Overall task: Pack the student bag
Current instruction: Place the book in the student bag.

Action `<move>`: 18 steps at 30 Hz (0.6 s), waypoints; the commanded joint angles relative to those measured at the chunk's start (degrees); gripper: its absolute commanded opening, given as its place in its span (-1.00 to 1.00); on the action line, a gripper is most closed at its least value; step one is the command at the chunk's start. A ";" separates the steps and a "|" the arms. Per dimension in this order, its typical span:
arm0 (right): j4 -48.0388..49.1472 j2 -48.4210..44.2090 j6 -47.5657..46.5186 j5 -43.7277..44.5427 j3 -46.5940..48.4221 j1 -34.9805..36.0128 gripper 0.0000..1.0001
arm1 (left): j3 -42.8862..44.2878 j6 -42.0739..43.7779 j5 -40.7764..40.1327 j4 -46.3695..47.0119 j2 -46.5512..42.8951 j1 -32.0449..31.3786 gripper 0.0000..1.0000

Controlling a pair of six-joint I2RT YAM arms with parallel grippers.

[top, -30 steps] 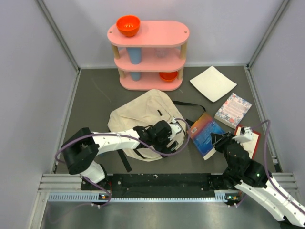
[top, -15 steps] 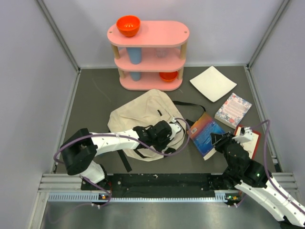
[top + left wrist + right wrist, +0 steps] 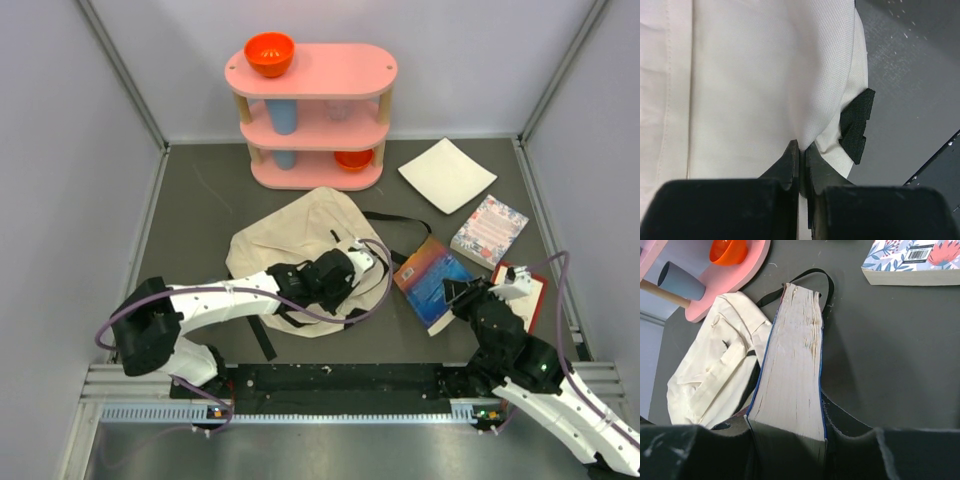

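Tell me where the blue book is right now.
In the top view the blue book is right of centre, gripped by the right fingers, between the bag and the floral book.

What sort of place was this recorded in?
Probably a robot test cell: plain grey walls box in a dark table, with staged props like a pink shelf, student bag and blue book.
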 commanded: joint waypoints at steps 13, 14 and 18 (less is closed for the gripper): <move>7.92 -7.06 1.95 1.46 5.84 0.22 -1.00 | 2.79 -1.50 -1.32 1.14 2.40 0.15 -0.35; 7.83 -7.06 1.95 1.54 5.93 0.22 -1.00 | 2.96 -1.68 -0.97 1.14 3.02 0.15 -0.36; 7.48 -6.97 1.95 1.90 6.19 0.13 -1.00 | 3.14 -2.12 -2.10 0.96 2.68 0.15 -0.42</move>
